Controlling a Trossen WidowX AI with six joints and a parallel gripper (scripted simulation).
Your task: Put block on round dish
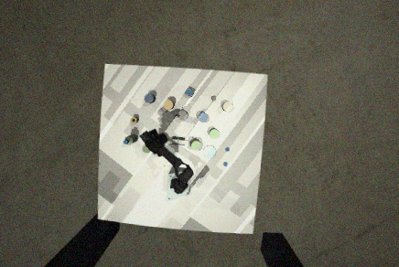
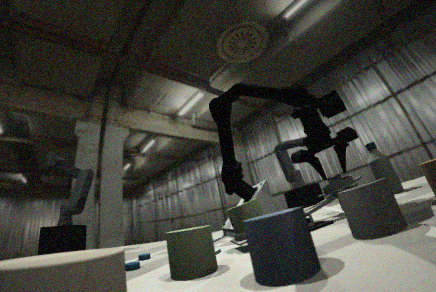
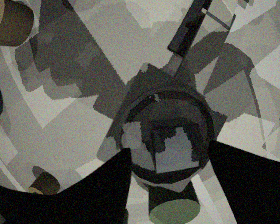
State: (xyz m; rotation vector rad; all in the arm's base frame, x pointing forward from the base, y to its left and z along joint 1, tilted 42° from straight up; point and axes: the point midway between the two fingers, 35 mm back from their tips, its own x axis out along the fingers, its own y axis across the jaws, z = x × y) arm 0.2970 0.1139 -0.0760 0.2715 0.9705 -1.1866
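"Where are the jaws [image 2: 334, 175]?"

"Apart, with nothing clamped between them. In the exterior view the arm [image 1: 169, 157] [image 2: 260, 91] bends over and points them down above the balance [image 1: 178, 141] [image 2: 332, 199] [image 3: 187, 30]"

"And the cup?"

"A dark-rimmed, glassy round shape, apparently a cup [image 3: 170, 135], shows between the fingertips in the wrist view, over an angular plate. I can't tell if they touch it"

"Can you see the block?"

"Yes, it looks to be the small blue square near the upper middle of the table in the top view, but I can't make out the second cup with any certainty"

"The dish?"

"A pale round disc, likely the dish [image 1: 210, 151], lies on the tabletop [image 1: 146, 203] just beside a green cylinder [image 1: 196, 144] [image 2: 245, 217], near another green cylinder [image 1: 213, 133] [image 2: 192, 252]"
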